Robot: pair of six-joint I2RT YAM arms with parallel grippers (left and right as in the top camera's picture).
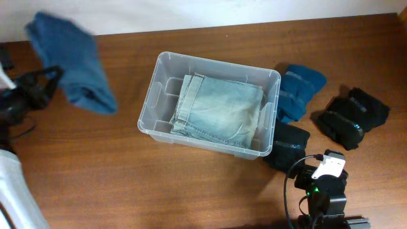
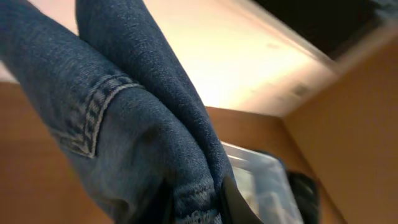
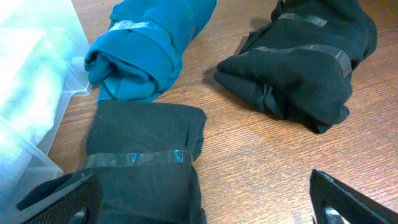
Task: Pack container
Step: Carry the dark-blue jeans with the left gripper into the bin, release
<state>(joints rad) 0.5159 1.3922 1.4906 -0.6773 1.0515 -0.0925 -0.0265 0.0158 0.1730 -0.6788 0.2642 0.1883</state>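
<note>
The wooden tabletop (image 1: 127, 181) carries the clear plastic container (image 1: 216, 63) near its middle. Just right of it lie a rolled teal garment (image 1: 300, 89) and a taped black bundle (image 1: 289, 147). A second black bundle (image 1: 353, 114) lies farther right.

Black right arm (image 1: 327, 202), white plate (image 1: 329, 166) on top, green light (image 1: 310, 189), looping black cable (image 1: 286, 191), black pincer fingers (image 3: 348, 200)

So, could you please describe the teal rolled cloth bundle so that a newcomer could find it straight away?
Find the large clear plastic bin holding folded pale jeans mid-table. Three taped cloth rolls lie outside its right end in the overhead view; the teal rolled cloth bundle is the highest in that picture. It alone is teal, unlike the two black rolls beside it.
</note>
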